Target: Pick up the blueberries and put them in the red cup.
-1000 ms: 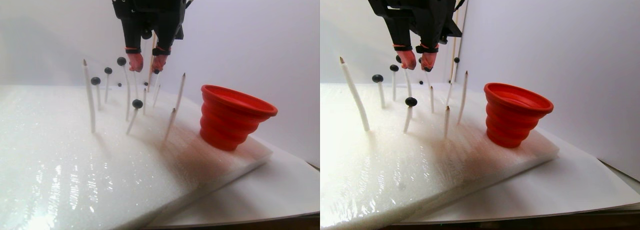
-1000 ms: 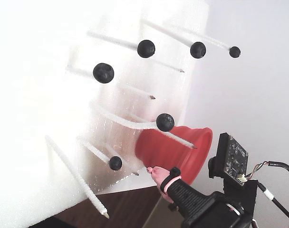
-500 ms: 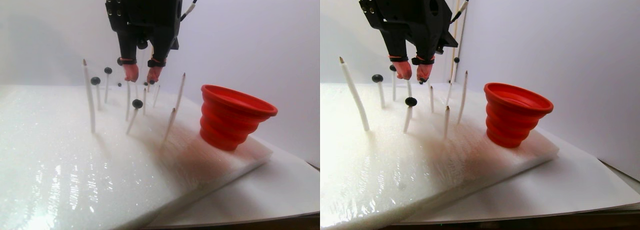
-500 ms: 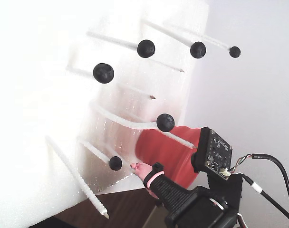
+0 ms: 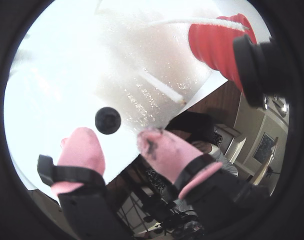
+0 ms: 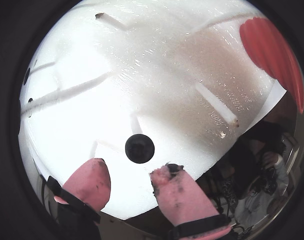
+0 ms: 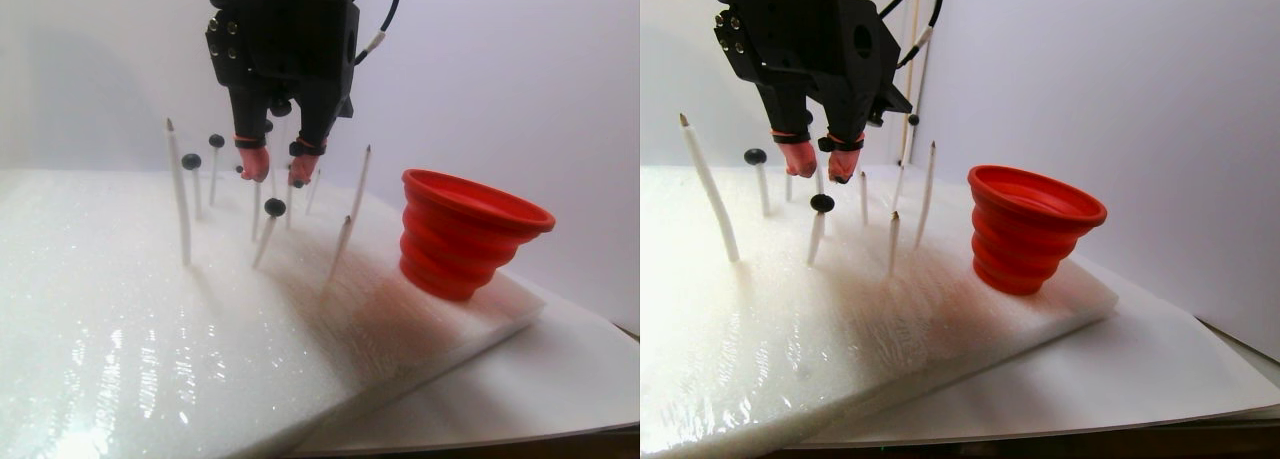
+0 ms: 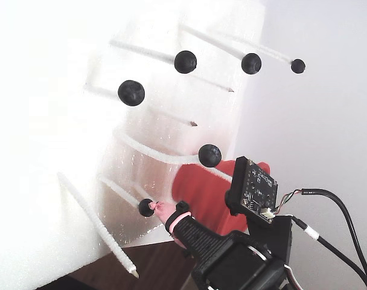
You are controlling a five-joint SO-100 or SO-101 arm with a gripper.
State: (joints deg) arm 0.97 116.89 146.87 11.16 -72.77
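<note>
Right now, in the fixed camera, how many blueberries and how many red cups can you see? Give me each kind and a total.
blueberries: 6
red cup: 1
Total: 7

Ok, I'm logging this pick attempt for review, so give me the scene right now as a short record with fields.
claw: open, pink-tipped, pointing down at the white foam
target: one blueberry on a white stick, lying just ahead of the fingertips and not gripped
other blueberries: five more on sticks in the fixed view, e.g.
red cup: upright on the foam, to the right of the sticks in the stereo pair view; its inside is partly visible
bare sticks: several, e.g.
</note>
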